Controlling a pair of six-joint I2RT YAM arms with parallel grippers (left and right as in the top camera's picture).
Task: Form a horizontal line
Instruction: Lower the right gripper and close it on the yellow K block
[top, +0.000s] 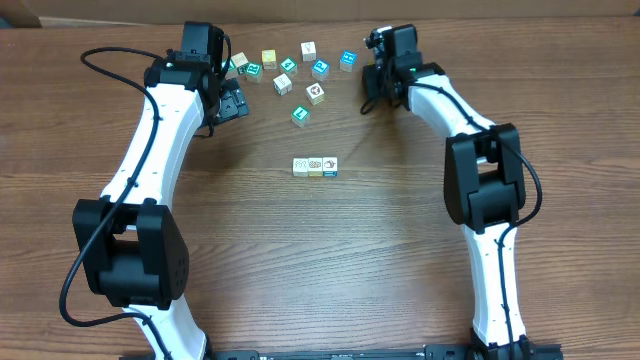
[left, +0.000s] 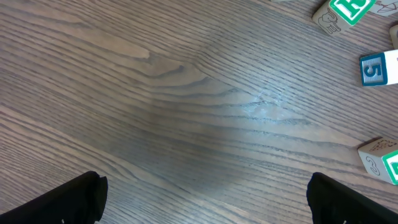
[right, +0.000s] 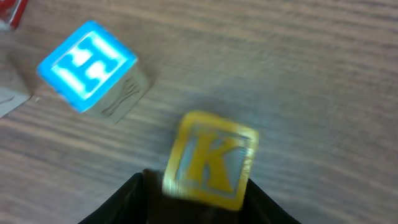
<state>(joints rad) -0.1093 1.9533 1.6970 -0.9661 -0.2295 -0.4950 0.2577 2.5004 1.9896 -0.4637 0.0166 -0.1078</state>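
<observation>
Three letter blocks (top: 315, 166) stand touching in a short horizontal row at mid-table. Several loose blocks (top: 290, 72) lie scattered at the back. My right gripper (top: 373, 86) (right: 200, 190) is part open at a yellow K block (right: 211, 160), just above the wood beside a blue H block (right: 86, 66); the H block also shows in the overhead view (top: 347, 60). My left gripper (top: 233, 101) (left: 205, 202) is open and empty over bare wood, left of the scattered blocks. The K block is hidden in the overhead view.
In the left wrist view a green-faced block (left: 346, 12), a blue 5 block (left: 378, 68) and another block (left: 380, 162) lie at the right edge. A red-edged block corner (right: 12, 12) shows at the top left of the right wrist view.
</observation>
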